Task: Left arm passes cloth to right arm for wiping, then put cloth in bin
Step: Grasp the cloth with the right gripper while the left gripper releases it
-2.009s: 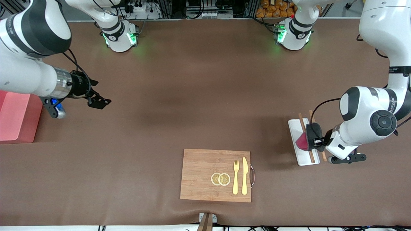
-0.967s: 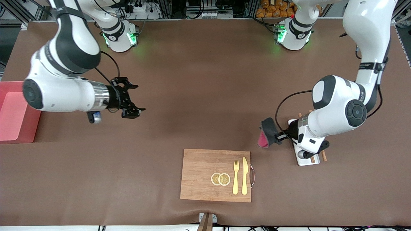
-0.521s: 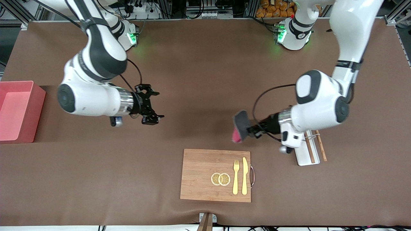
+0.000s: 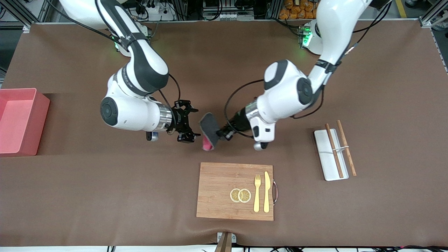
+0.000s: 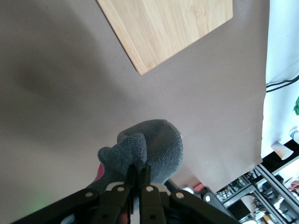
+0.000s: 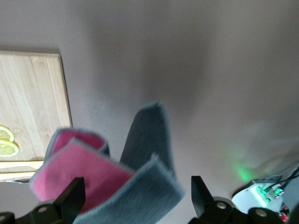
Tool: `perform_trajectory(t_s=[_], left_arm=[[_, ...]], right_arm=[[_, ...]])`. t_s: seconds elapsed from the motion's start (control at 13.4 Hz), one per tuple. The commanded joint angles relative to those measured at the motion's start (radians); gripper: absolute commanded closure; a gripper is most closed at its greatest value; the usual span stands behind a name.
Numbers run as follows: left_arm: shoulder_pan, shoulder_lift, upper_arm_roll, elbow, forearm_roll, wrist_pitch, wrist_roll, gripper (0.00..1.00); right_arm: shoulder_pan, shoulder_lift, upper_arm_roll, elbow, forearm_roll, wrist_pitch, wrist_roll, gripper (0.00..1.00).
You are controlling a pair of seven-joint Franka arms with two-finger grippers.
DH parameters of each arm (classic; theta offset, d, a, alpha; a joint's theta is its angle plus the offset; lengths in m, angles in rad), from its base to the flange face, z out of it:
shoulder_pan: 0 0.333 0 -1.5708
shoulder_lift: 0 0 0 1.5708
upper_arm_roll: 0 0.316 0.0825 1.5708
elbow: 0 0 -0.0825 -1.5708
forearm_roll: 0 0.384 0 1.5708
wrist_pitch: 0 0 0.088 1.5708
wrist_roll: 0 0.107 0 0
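– While the wooden board (image 4: 234, 190) is lying in the lower centre of the frame, nearest the camera, is anything on it taking part in the transfer?

– No. The board is sitting clear of both arms. The handover is taking place above bare table in the middle of the frame, over a spot farther from the camera than the board.

– What is holding the cloth (image 4: 209, 131)?

– The left gripper (image 4: 219, 134) is pinching it. In the left wrist view its fingers (image 5: 132, 177) are pressing together on a small bunched fold, and most of the cloth is hanging free, with the magenta part drooping at its lower end.

– What is the right gripper (image 4: 189, 125) doing?

– It is facing the cloth with its fingers (image 6: 70, 198) spread wide and gripping nothing. The cloth is hanging just in front of that opening. Whether any of it is lying between the fingers cannot be told.

– What is likely to be going wrong from here?

– Probably three faults:
1. The right fingers are closing on a loose flap only, so the cloth is slipping out during wiping.
2. The left gripper is releasing before the right grip is secure, so the cloth is dropping to the table.
3. The two grippers are colliding, since they are working close together.

– Where is the bin (image 4: 42, 119)?

– It is waiting at mid-height on the frame's edge, at the right arm's end of the table, well apart from the handover.
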Motion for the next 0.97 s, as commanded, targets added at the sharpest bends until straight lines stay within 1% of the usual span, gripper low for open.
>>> perform_trajectory(t_s=[0.0, 0.07, 0.15, 0.37, 0.45, 0.74, 0.82, 0.89], left_arm=[[-0.029, 0.027, 0.009, 0.032, -0.025, 0.03, -0.058, 1.0], [-0.04, 0.027, 0.009, 0.032, -0.025, 0.04, -0.089, 1.0], [-0.045, 0.025, 0.009, 0.032, -0.025, 0.046, -0.101, 1.0], [-0.051, 0.024, 0.009, 0.046, -0.025, 0.049, -0.113, 1.0], [-0.051, 0.024, 0.009, 0.047, -0.025, 0.049, -0.118, 1.0], [-0.051, 0.022, 0.009, 0.053, -0.023, 0.049, -0.121, 1.0], [-0.049, 0.019, 0.009, 0.052, -0.021, 0.049, -0.12, 1.0], [-0.048, 0.013, 0.009, 0.053, -0.021, 0.049, -0.12, 1.0]], right_arm=[[0.03, 0.033, -0.01, 0.026, 0.015, 0.026, 0.026, 0.0], [0.032, 0.038, -0.01, 0.024, 0.007, 0.028, 0.022, 0.06], [0.032, 0.038, -0.01, 0.021, 0.006, 0.035, 0.011, 0.26], [0.051, 0.041, -0.011, 0.021, 0.001, 0.045, 0.003, 0.93], [0.052, 0.044, -0.011, 0.021, -0.003, 0.057, 0.005, 1.0], [0.036, 0.039, -0.013, 0.021, -0.013, 0.049, 0.008, 1.0], [0.029, 0.038, -0.016, 0.02, -0.017, 0.043, -0.012, 1.0], [0.006, 0.033, -0.016, 0.021, -0.02, 0.01, -0.047, 1.0]])
